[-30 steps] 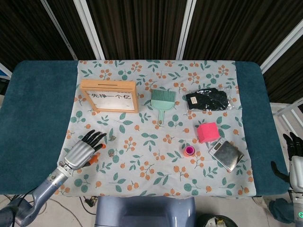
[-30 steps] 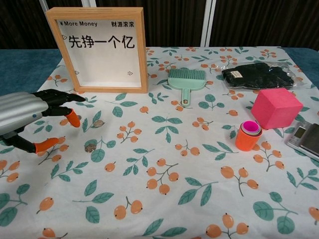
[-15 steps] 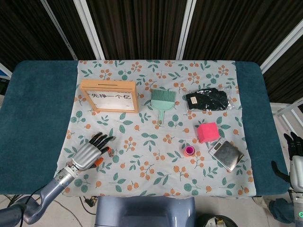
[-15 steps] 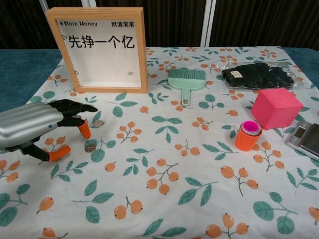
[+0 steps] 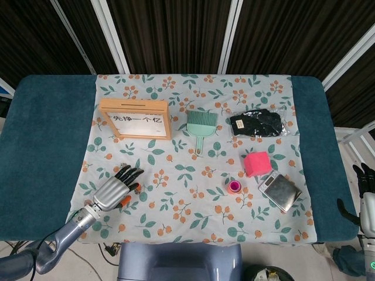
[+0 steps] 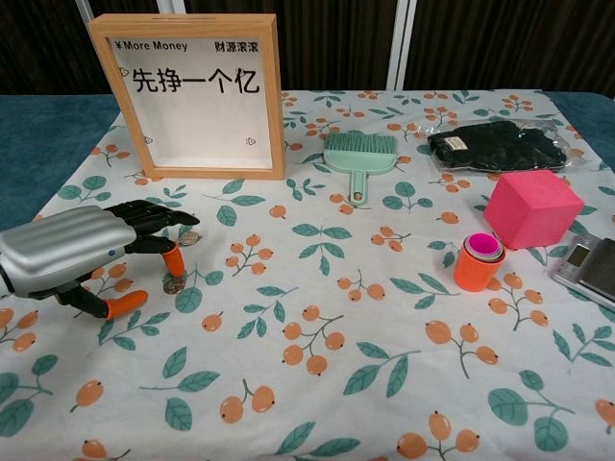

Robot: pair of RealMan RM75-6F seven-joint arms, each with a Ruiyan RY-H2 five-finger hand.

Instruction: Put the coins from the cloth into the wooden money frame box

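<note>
1. two coins are seen on the floral cloth (image 6: 317,317) at about 9 o'clock from the cloth's middle: one coin (image 6: 174,284) lies just under an orange fingertip, and a second coin (image 6: 190,237) lies a little further back, partly hidden by dark fingers.
2. the left hand (image 6: 72,252) is held low over the coins, palm down, its fingers (image 6: 173,261) spread and reaching toward 2 o'clock; nothing is gripped, and whether a fingertip touches the nearer coin cannot be told.
3. in the head view the same left hand (image 5: 114,188) is seen at about 8 o'clock on the cloth, the coins being mostly covered by it.
4. the wooden money frame box (image 6: 191,94) is stood upright at 12 o'clock from the left hand, well apart from the coins, its printed face turned to the chest camera.
5. a green brush (image 6: 359,158) is laid just to the frame's 3 o'clock side, handle pointing toward the robot.
6. black gloves in a clear bag (image 6: 498,146) are placed at about 2 o'clock on the cloth.
7. a pink cube (image 6: 532,207) is set near a stack of small cups (image 6: 479,260), and a digital scale (image 5: 280,191) is found at 4 o'clock.
8. the right hand (image 5: 365,196) is seen off the table's right edge, holding nothing; how far its fingers are curled cannot be told.
</note>
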